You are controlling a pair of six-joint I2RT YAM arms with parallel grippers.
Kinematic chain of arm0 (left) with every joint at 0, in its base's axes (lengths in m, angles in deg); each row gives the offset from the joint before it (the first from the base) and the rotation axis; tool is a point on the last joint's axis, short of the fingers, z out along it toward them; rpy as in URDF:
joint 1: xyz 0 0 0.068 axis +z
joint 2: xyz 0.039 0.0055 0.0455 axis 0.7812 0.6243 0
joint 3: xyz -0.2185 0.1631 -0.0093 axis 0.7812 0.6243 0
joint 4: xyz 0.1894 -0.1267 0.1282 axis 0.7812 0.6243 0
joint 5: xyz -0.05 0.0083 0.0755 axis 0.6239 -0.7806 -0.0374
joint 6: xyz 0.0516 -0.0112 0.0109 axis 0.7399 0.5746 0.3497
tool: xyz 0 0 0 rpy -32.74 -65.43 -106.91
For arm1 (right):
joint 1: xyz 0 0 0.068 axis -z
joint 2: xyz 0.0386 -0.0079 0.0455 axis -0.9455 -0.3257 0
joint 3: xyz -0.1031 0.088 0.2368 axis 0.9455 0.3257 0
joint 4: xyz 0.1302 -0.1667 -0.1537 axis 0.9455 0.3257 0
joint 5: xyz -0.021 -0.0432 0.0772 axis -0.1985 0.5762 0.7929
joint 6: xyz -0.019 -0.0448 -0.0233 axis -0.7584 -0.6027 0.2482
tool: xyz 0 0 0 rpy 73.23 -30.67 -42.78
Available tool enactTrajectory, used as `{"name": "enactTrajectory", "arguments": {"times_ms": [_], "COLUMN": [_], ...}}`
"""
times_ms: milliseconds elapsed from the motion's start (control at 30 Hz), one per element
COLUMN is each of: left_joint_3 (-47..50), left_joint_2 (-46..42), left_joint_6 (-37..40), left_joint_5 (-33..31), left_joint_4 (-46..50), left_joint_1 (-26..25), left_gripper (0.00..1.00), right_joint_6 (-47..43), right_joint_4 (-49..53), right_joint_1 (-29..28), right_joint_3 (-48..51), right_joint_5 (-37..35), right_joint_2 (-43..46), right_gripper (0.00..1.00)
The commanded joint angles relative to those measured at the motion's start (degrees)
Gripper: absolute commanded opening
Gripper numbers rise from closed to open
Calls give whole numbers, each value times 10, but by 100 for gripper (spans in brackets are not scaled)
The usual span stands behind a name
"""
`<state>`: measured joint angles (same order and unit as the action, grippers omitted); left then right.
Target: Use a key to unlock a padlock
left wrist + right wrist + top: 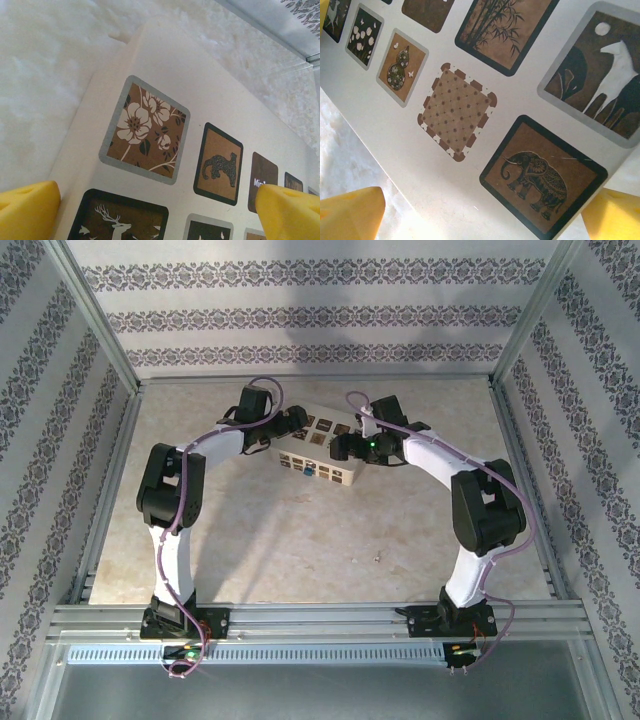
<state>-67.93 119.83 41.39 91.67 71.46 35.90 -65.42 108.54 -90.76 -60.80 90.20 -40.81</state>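
While the left gripper (160, 212) and right gripper (480, 215) are hovering over the cream box (150, 50) with jaws spread and empty, the padlock (310, 473) is sitting outside both gaps against the box's near side, so the approach is probably just starting and calling for a reach toward it.

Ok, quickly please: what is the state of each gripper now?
Left gripper: open, holding nothing.
Right gripper: open, holding nothing.

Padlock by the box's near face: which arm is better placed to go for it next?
Probably right: its open jaws hang over the box closest to the blue padlock; the left's sit farther back.
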Motion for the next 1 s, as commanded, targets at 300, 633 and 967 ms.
{"name": "enactTrajectory", "arguments": {"times_ms": [300, 633, 967], "left_joint_3": [30, 78, 238], "left_joint_2": [-47, -167, -383], "left_joint_6": [8, 49, 66], "left_joint_5": [24, -21, -57], "left_joint_4": [-11, 24, 24], "left_joint_1": [-5, 21, 21], "left_gripper": [99, 99, 99], "right_joint_6": [-1, -24, -4], "right_joint_4": [-37, 31, 202], "right_joint_1": [0, 26, -4], "right_joint_3": [7, 57, 122], "right_joint_5": [-19, -109, -182], "right_joint_2": [23, 163, 321], "right_gripper": [99, 99, 88]}}
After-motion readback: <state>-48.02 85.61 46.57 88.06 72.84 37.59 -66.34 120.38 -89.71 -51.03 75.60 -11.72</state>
